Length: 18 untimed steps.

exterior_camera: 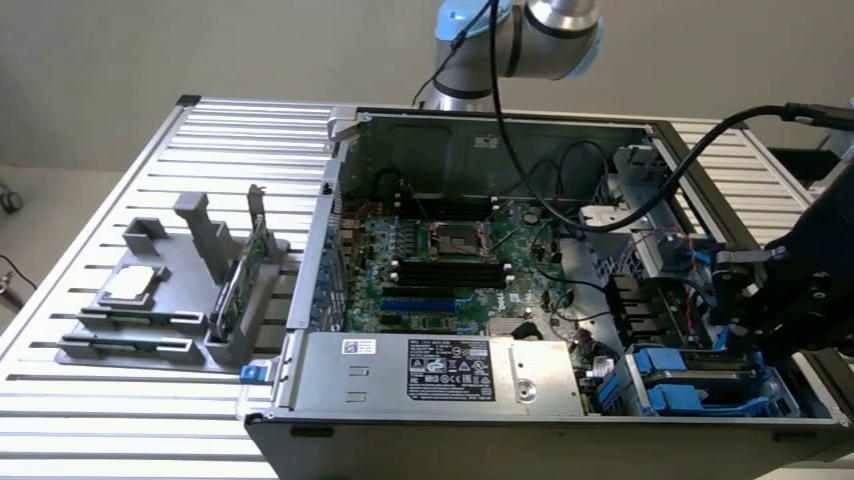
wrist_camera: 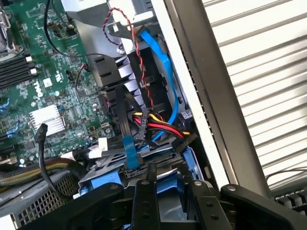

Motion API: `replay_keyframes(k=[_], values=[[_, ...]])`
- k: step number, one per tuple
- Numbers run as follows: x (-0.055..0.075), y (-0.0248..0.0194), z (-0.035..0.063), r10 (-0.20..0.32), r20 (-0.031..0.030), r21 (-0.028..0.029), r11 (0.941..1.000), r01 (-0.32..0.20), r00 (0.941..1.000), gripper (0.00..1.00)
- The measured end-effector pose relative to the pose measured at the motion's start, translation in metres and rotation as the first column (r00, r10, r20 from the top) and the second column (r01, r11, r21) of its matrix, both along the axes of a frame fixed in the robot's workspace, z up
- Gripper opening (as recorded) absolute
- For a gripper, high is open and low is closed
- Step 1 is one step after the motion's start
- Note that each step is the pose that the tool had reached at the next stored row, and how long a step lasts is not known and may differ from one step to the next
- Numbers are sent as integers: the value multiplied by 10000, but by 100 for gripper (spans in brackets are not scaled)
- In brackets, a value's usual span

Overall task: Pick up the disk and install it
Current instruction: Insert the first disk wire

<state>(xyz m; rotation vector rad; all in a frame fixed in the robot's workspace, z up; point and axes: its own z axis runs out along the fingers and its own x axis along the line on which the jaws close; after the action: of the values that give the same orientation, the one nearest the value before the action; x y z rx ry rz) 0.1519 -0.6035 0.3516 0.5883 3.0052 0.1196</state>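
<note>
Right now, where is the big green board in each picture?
Exterior view: the green board lies flat inside the open computer case, near the picture's middle.
Wrist view: the green board shows with the blue cable between it and the slatted table.
Shared landmark: the long black slots on the board.

Silver arm (exterior_camera: 561, 25), blue cap (exterior_camera: 461, 18), black jaws

I have the arm (exterior_camera: 527, 30) showing its silver-and-blue joints at the top middle of the exterior view. Its black wrist (exterior_camera: 817, 265) sits low at that view's right edge, tilted inward. The gripper (exterior_camera: 747, 305) hangs just below the wrist, pointing down and slightly toward the exterior view's left.
</note>
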Motion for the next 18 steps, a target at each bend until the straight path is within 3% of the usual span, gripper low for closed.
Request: replay_keyframes(k=[7,15,18], values=[[0,0,-23,-1190,-1,23,9929,1190,9929,31],[0,0,-66,-2375,-16,100,9713,2375,9714,31],[0,0,-71,-2723,-43,199,9620,2723,9622,31]])
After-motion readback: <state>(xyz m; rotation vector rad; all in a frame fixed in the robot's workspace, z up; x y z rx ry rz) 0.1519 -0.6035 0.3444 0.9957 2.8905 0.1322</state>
